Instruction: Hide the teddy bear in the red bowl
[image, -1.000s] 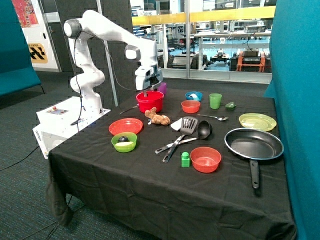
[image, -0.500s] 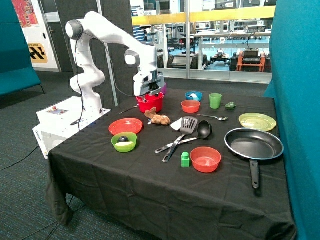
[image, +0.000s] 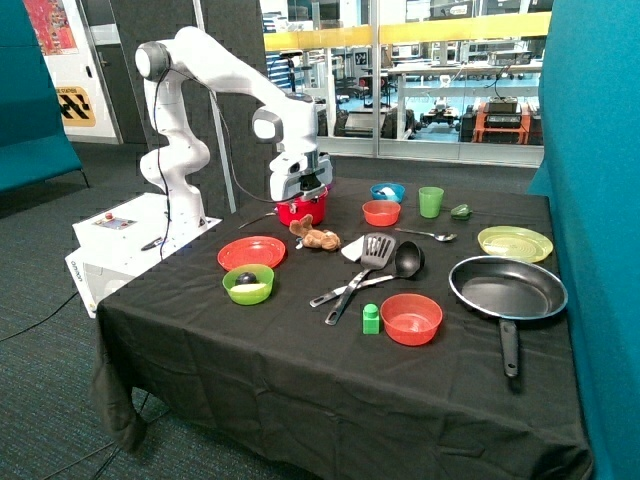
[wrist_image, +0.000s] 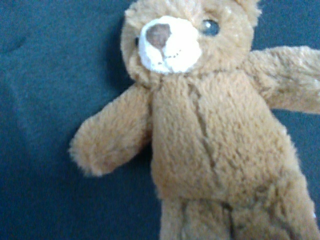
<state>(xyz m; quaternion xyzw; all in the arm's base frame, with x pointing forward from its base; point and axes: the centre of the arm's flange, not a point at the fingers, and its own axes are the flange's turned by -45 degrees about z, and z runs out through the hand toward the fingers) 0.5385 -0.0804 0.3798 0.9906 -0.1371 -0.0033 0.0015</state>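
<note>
Hanging over the teddy bear (wrist_image: 210, 130) beside the red bowl (image: 301, 209), our gripper (image: 300, 187) probably wants a grab; it's open.

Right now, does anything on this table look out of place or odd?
Only the teddy bear: a plush toy lying flat on the black cloth among kitchenware, beside the red bowl, not in it. The gripper hangs just above the bear. Nothing looks spilled or broken.
</note>
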